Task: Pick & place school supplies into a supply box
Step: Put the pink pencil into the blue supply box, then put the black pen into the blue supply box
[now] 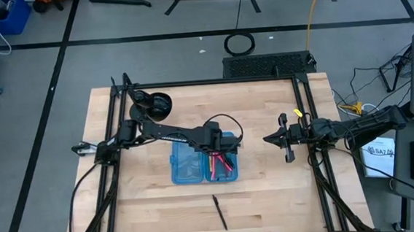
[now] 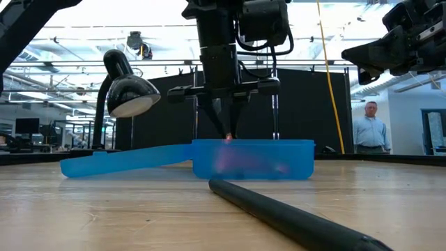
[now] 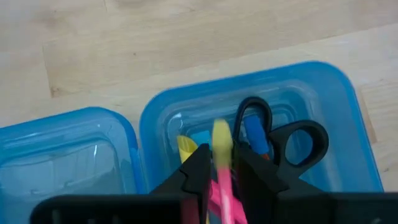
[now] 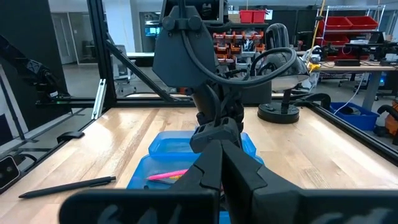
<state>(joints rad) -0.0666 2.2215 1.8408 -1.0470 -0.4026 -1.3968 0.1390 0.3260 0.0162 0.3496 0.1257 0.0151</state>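
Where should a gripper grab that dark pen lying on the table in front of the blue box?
Grip the dark pen at mid-shaft from straight above, fingers straddling its thin width. It lies flat on bare wood, clear of the supply box, so nothing blocks a top-down approach.

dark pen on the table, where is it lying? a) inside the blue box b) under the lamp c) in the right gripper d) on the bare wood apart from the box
d: the dark pen lies on bare wood, apart from the supply box, over which the left gripper is opening.
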